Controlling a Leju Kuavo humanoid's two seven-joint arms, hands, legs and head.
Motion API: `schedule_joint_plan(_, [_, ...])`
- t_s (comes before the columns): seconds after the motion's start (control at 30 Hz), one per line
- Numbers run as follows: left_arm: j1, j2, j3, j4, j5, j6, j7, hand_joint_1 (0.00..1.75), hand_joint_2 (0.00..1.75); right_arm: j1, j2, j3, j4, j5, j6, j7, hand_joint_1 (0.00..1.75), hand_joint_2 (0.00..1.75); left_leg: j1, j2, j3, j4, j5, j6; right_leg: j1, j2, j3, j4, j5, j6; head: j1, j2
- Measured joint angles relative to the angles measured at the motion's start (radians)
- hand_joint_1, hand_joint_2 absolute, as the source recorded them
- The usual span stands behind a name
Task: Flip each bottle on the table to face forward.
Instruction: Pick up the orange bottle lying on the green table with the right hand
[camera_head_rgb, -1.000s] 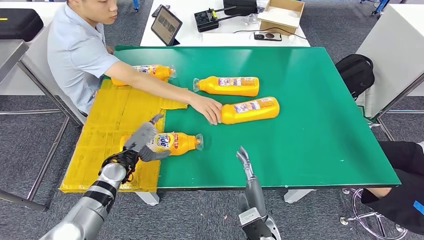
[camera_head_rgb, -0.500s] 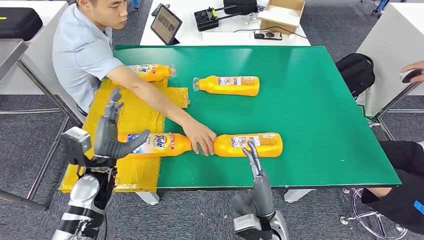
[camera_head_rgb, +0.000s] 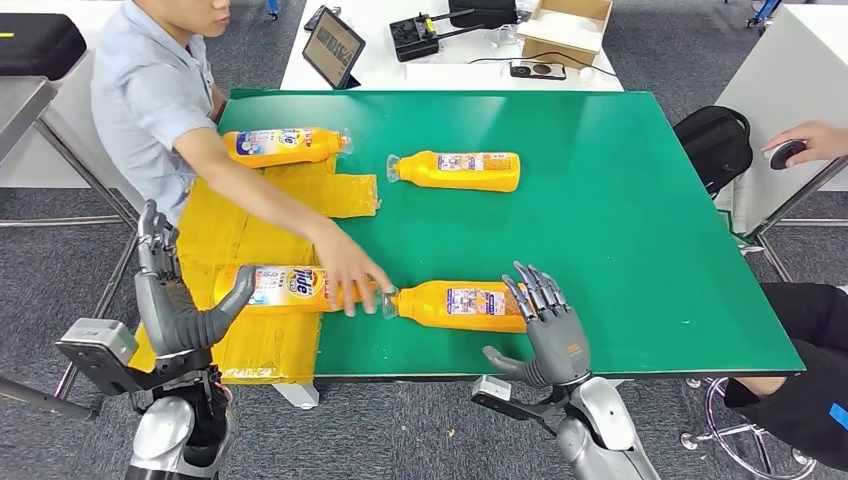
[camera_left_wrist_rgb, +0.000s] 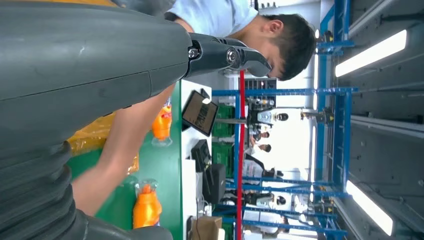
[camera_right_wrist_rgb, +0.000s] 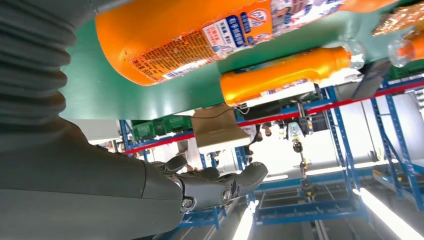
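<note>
Four orange bottles lie on their sides on the green table (camera_head_rgb: 640, 230). The nearest bottle (camera_head_rgb: 460, 304) rests close to the table's front edge, cap pointing toward the yellow mat (camera_head_rgb: 250, 225). The right hand (camera_head_rgb: 548, 330) sits at that bottle's base end, fingers spread and holding nothing. The left hand (camera_head_rgb: 172, 290) is raised off the table's left front corner, fingers apart, empty. The front-left bottle (camera_head_rgb: 290, 288) lies on the mat under a person's hand (camera_head_rgb: 350, 278). Two more bottles, one on the mat (camera_head_rgb: 282, 146) and one mid-table (camera_head_rgb: 458, 170), lie farther back.
</note>
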Motion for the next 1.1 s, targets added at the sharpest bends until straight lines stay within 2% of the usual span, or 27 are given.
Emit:
schedule_joint_plan(0.13, [0.02, -0.006, 0.0, -0.021, -0.008, 0.013, 0.001, 0.0, 1.75, -0.01, -0.009, -0.009, 0.029, 0.011, 0.007, 0.038, 0.0, 1.75, 0.0, 0.0, 0.0, 0.0, 0.0, 0.0, 0.0, 0.0, 0.0, 0.0, 0.0, 0.0, 0.0, 0.0])
schedule_joint_plan(0.3, [0.066, -0.007, -0.009, -0.052, -0.065, 0.051, 0.001, 0.0, 1.75, -0.032, -0.033, -0.039, 0.075, -0.005, 0.062, 0.091, 0.0, 1.75, 0.0, 0.0, -0.001, 0.0, 0.0, 0.0, 0.0, 0.0, 0.0, 0.0, 0.0, 0.0, 0.0, 0.0])
schedule_joint_plan(0.67, [0.059, -0.007, -0.056, -0.051, -0.076, 0.025, 0.03, 0.0, 1.75, -0.133, -0.033, -0.056, 0.24, -0.087, 0.219, 0.018, 0.0, 1.75, 0.0, 0.0, 0.0, 0.0, 0.0, 0.0, 0.0, 0.0, 0.0, 0.0, 0.0, 0.0, 0.0, 0.0])
schedule_joint_plan(0.9, [0.021, -0.013, -0.081, -0.013, -0.07, 0.002, 0.052, 0.0, 1.75, -0.269, -0.011, -0.013, 0.38, -0.056, 0.287, 0.092, 0.0, 1.75, 0.0, 0.002, 0.0, 0.0, 0.001, 0.0, 0.0, 0.0, 0.0, 0.0, 0.001, 0.0, 0.0, 0.0])
schedule_joint_plan(1.1, [-0.018, -0.02, -0.099, 0.03, -0.04, -0.022, 0.071, 0.0, 1.75, -0.395, 0.026, 0.027, 0.504, -0.046, 0.32, 0.107, 0.0, 1.75, 0.0, 0.001, 0.0, 0.0, 0.002, 0.0, 0.0, 0.0, 0.0, 0.0, 0.001, 0.001, 0.0, 0.0])
